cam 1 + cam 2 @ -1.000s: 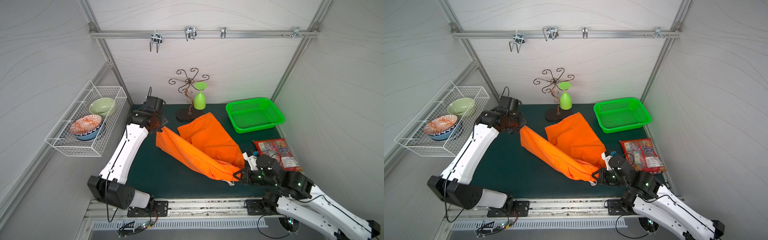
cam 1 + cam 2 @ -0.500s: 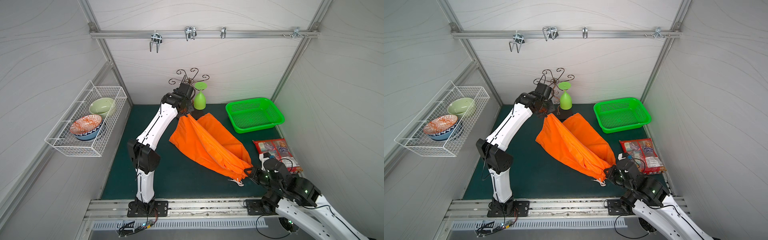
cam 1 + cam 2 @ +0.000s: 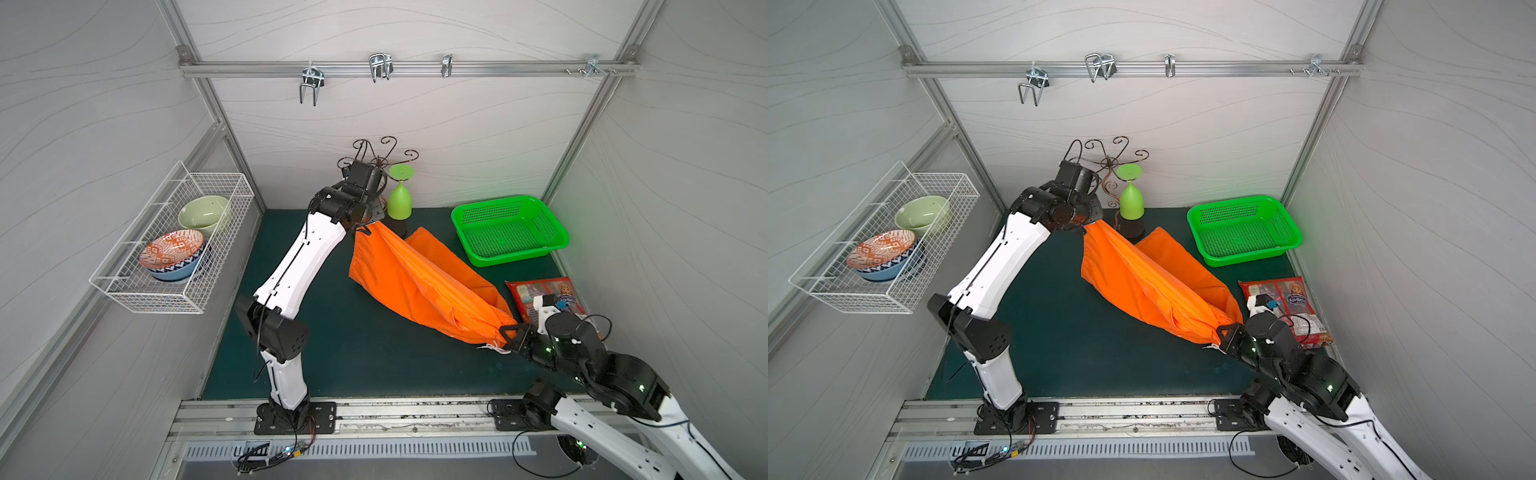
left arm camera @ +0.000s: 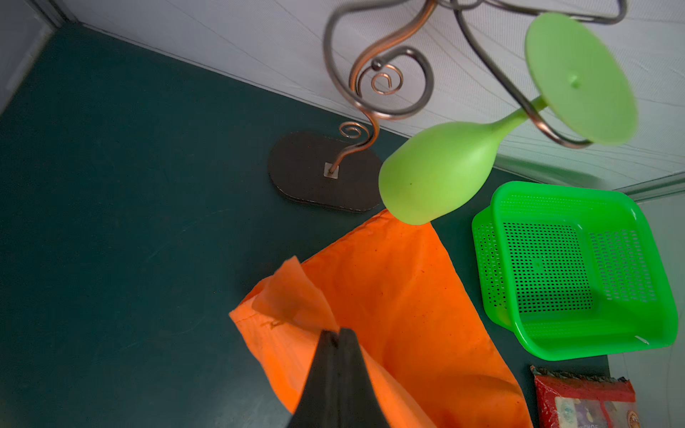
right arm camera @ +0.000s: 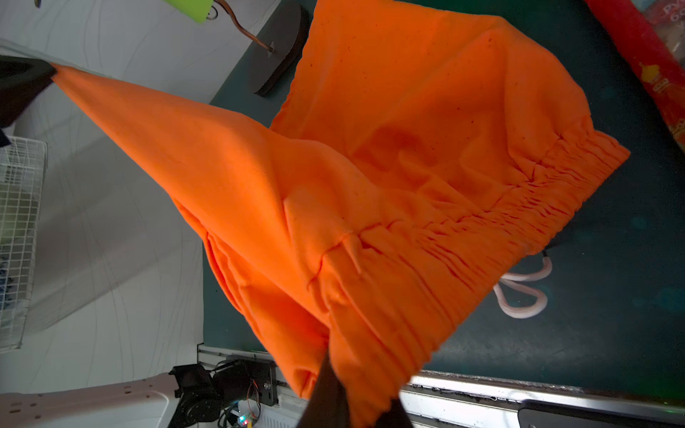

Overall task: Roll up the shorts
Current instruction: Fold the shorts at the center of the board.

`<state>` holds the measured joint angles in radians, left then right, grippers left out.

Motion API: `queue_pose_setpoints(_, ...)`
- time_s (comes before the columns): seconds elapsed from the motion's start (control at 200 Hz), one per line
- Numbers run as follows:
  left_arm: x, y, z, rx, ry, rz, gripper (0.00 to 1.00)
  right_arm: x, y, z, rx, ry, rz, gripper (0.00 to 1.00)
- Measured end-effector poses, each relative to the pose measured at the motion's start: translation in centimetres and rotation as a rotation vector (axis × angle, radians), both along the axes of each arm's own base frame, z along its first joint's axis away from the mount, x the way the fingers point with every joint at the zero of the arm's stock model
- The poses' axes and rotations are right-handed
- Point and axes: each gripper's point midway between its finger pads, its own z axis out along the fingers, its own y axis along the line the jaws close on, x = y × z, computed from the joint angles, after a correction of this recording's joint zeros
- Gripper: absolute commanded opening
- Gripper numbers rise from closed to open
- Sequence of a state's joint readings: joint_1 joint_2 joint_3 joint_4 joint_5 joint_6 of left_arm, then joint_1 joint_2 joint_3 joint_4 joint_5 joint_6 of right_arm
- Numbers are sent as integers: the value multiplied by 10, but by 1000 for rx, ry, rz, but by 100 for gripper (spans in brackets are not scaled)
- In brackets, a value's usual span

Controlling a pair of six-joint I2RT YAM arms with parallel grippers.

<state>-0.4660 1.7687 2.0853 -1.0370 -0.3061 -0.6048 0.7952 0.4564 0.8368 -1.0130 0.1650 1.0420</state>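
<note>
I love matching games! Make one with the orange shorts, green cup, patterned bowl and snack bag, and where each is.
1 shorts
2 green cup
3 patterned bowl
4 snack bag

A in the wire basket
B flat on the mat
C upside down on the metal stand
D pinched by left gripper and right gripper

Pairs: 1-D, 2-C, 3-A, 4-B

Mat (image 3: 345,357) open front-left, stand (image 4: 315,174) beside left tool (image 4: 335,333)
</note>
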Motion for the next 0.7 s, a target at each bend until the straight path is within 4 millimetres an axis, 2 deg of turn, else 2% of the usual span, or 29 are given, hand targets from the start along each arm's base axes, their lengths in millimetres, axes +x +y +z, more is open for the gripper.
queue_pose_setpoints(0.08, -17, 21, 18, -7, -47, 25, 0, -1, 15, 0, 3, 9, 76, 0)
queue_pose_setpoints(0.195, -41, 62, 40, -10, -112, 88, 0, -6, 45, 7, 59, 8, 232, 0)
queue_pose_setpoints(0.3, -60, 96, 50, 3, -148, 151, 0, -15, 73, 14, 118, 8, 381, 0)
queue_pose_setpoints(0.405, -79, 121, 48, 30, -159, 200, 0, -33, 97, 16, 140, 18, 534, 0)
queue_pose_setpoints(0.555, -104, 144, 39, 76, -162, 240, 0, -61, 122, 8, 121, 61, 711, 0)
queue_pose_setpoints(0.7, -110, 146, 38, 76, -164, 234, 0, -71, 128, -7, 94, 103, 751, 0)
